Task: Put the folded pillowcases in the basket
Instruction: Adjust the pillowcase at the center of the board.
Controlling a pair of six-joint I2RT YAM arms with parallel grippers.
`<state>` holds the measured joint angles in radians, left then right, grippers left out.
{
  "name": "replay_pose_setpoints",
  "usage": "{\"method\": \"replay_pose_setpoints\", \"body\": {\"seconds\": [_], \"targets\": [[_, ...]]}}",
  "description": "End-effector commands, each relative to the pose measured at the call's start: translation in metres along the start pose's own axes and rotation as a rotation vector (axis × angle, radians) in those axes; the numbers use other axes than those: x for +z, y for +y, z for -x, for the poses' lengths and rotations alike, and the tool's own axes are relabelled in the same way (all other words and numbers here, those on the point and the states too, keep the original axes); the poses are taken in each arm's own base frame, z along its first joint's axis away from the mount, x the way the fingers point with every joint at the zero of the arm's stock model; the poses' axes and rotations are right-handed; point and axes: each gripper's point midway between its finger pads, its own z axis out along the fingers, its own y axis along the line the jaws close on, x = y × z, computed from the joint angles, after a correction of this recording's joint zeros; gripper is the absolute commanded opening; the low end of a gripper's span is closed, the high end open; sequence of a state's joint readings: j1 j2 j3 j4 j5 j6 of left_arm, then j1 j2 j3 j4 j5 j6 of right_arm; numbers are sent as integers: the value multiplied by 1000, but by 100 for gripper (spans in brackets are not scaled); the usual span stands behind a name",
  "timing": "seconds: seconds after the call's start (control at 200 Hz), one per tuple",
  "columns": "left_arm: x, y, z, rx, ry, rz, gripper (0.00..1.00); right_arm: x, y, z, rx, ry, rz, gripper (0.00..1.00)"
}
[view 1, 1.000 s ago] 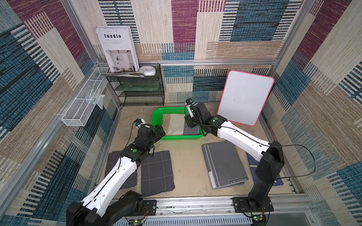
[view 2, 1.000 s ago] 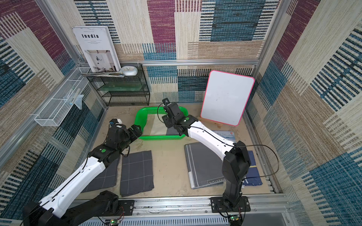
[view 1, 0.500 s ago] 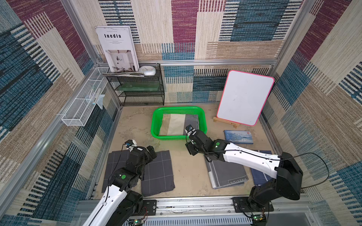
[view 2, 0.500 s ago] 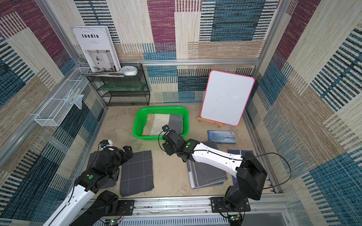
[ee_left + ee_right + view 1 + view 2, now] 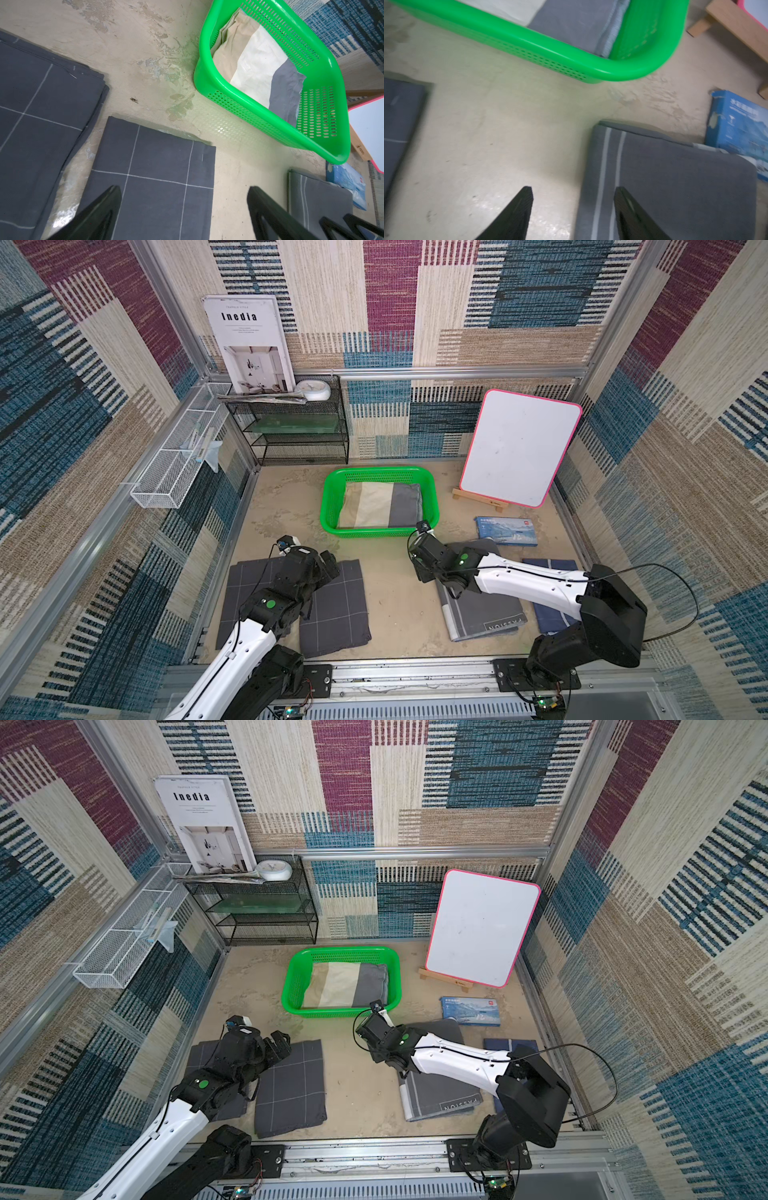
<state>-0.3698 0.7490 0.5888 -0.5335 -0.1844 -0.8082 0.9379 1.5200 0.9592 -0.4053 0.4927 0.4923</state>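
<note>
- Leftmost, white wire rack (image 5: 166, 485) hung on the side wall; a few small pale items inside, too small to identify.
- Black mesh shelf (image 5: 299, 431) at the back: white "Inedia" book (image 5: 249, 348) leaning on the top tier, round white clock (image 5: 312, 390) beside it, a green flat piece on a middle tier.
- Left gripper (image 5: 184, 188): jaws spread wide, nothing between them, hovering over a dark grey folded cloth with white grid lines (image 5: 153, 166).
- Bright green perforated plastic basket (image 5: 327, 506), mid-table. The folded pillowcase (image 5: 380, 510), banded beige, cream and grey, lies flat inside and fills most of the floor.
- Right gripper (image 5: 573, 188): jaws apart and empty, near the basket's front corner, above the edge of a grey folded cloth with white stripes (image 5: 675, 187).
- Flat blue cardboard box (image 5: 505, 531) beside that cloth.
- Pink-edged whiteboard (image 5: 519, 448) propped on a wooden stand, right of the basket.
</note>
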Motion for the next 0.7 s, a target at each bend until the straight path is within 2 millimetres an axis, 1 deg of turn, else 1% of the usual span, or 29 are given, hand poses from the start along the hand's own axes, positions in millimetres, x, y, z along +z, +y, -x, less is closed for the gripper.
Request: {"method": "replay_pose_setpoints", "body": {"seconds": [0.0, 0.1, 0.15, 0.21, 0.27, 0.376, 0.466, 0.576, 0.646, 0.696], "targets": [[2, -13, -3, 14, 29, -58, 99, 6, -31, -11, 74, 42, -88, 67], [7, -15, -7, 29, 60, -59, 99, 16, -55, -18, 164, 91, -97, 68], [9, -17, -10, 31, 74, -64, 99, 22, -63, -23, 201, 116, -98, 68], [11, -18, -12, 32, 87, -71, 99, 27, -70, -29, 221, 133, -118, 68], [13, -20, -14, 31, 94, -77, 99, 32, -70, -35, 222, 156, -125, 68], [15, -19, -16, 30, 99, -80, 99, 43, -64, -48, 213, 201, -105, 67], [15, -19, -15, 33, 93, -78, 99, 50, -53, -56, 211, 226, -54, 67], [15, -17, -15, 34, 86, -73, 99, 53, -30, -63, 192, 249, 38, 67], [15, -16, -15, 32, 82, -71, 99, 54, -15, -65, 149, 256, 78, 67], [16, -16, -15, 33, 81, -71, 99, 53, 0, -66, 101, 259, 100, 67]]}}
